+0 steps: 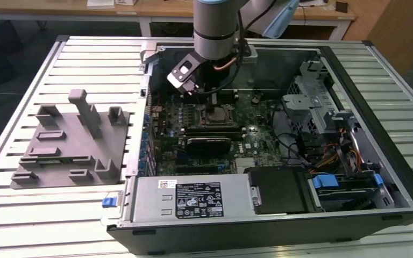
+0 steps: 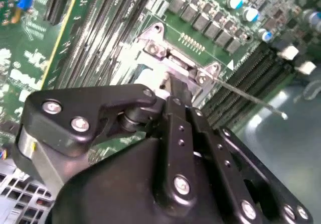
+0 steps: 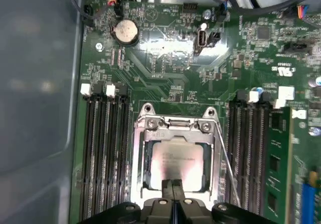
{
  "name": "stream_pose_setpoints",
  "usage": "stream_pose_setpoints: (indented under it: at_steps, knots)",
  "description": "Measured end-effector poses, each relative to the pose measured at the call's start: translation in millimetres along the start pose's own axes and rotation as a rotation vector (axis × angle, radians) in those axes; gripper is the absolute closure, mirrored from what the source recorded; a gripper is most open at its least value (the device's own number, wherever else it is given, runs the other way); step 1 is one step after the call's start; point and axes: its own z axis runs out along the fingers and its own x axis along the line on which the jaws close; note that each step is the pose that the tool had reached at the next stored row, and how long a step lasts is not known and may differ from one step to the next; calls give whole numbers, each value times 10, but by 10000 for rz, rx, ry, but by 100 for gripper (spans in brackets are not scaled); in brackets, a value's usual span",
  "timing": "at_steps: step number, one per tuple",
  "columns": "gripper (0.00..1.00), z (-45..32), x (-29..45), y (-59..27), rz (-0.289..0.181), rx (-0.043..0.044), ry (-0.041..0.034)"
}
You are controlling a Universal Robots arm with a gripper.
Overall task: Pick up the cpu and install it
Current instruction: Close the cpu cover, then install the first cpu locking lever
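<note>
Black gripper (image 3: 173,185), fingers pressed together and holding nothing, hung above the small square silver-topped cpu (image 3: 176,161) seated in its metal-framed socket (image 3: 139,148), at three o'clock from the grey moulded fixture (image 1: 66,142) in the exterior view. An off-centre push risked bending socket pins or snagging the thin wire lever (image 3: 226,166).

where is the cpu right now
In the first wrist view the cpu sits flat inside the metal socket frame between the two banks of memory slots, with the gripper at its edge.
</note>
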Motion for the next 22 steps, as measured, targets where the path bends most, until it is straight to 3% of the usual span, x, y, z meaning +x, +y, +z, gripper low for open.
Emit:
stream_pose_setpoints:
  at_steps: [3, 22]
  knots:
    - [89, -68, 0, 1, 2, 4, -5]
    - [89, -65, -9, 220, 2, 15, -3]
